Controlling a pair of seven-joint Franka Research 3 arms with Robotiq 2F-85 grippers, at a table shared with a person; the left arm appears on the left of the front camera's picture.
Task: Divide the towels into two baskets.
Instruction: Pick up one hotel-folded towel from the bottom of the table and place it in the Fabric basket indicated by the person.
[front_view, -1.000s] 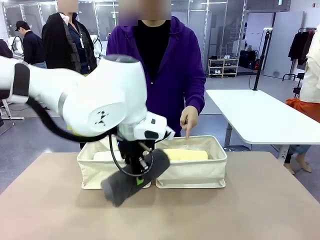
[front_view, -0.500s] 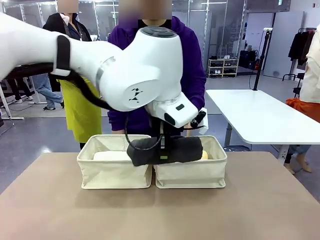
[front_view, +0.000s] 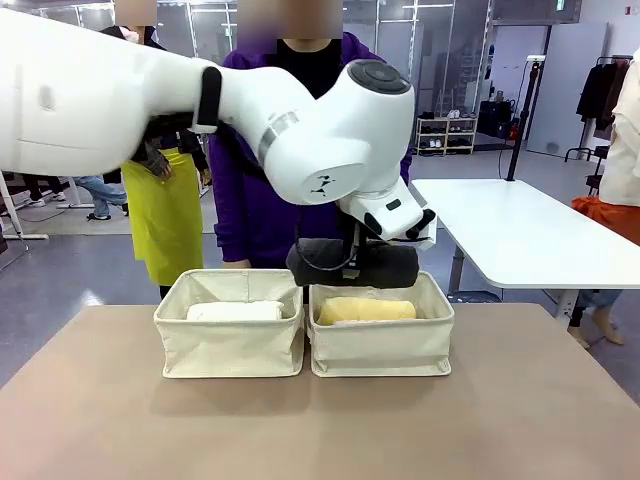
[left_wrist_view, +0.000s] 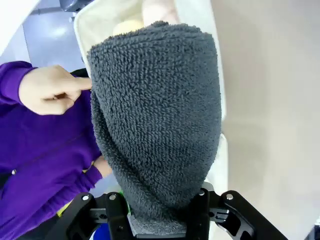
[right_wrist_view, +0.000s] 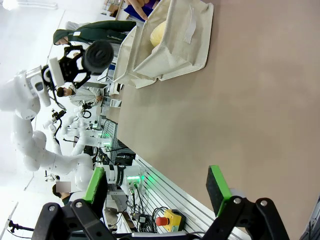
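My left gripper (left_wrist_view: 157, 222) is shut on the dark grey towel (front_view: 352, 264), a rolled terry cylinder (left_wrist_view: 155, 120) held level just above the right basket (front_view: 380, 345). That cream canvas basket holds the yellow towel (front_view: 365, 309). The left basket (front_view: 228, 345) holds the white towel (front_view: 235, 311). In the left wrist view a yellow roll end (left_wrist_view: 126, 25) and a pale pinkish one (left_wrist_view: 159, 10) peek out past the grey towel. My right gripper (right_wrist_view: 156, 192) stands open over bare table, with nothing between its green pads. It sees the grey towel (right_wrist_view: 98, 56) far off.
A person in a purple hoodie (front_view: 350, 130) stands behind the baskets, one hand (left_wrist_view: 55, 92) pointing a finger beside the grey towel. The brown table (front_view: 320, 430) has free room in front of the baskets. Another white table (front_view: 520, 230) stands at the back right.
My left arm carried the dark grey towel from low in front of the left basket up and right to above the right basket. The towel turned from tilted to level.
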